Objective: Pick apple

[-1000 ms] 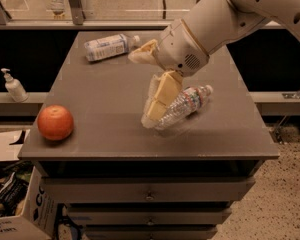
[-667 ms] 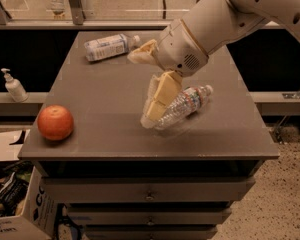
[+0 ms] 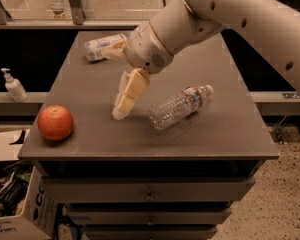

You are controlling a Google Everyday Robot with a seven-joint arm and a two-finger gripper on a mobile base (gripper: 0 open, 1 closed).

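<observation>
The apple (image 3: 55,122) is round and orange-red and sits near the front left corner of the dark table (image 3: 225,139). My gripper (image 3: 111,83) hangs over the middle of the table, to the right of the apple and behind it, well apart from it. It is open and empty. One cream finger (image 3: 127,95) points down towards the table top, the other (image 3: 114,47) points left at the back.
A clear plastic bottle (image 3: 180,106) lies on its side just right of the gripper. A second bottle with a white label (image 3: 100,47) lies at the back left, partly behind the upper finger. A soap dispenser (image 3: 13,85) stands left of the table. A cardboard box (image 3: 20,219) sits on the floor at lower left.
My arm and gripper have moved left, towards the apple's side. The clear bottle, before partly behind the lower finger, now shows in full. The apple has not moved.
</observation>
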